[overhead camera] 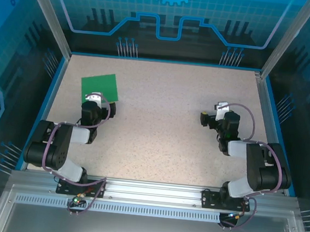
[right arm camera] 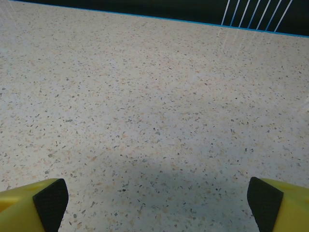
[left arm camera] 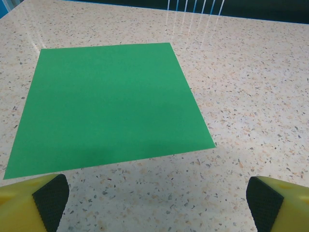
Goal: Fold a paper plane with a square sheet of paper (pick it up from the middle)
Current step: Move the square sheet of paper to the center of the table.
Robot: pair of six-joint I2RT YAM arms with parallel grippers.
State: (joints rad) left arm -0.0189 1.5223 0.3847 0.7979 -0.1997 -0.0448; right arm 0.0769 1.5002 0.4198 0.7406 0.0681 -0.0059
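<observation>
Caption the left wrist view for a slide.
Open left gripper poised before the flat square sheet of paper on the speckled table.

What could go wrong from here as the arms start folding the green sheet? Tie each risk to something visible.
1. The sheet lies flat on the smooth table; a pinch may slide or crumple it rather than lift it.
2. The open left gripper is at the sheet's near edge, not its middle; a grasp here would likely be off-centre.
3. The open right gripper is far from the sheet, so two-handed creasing may start late.
</observation>
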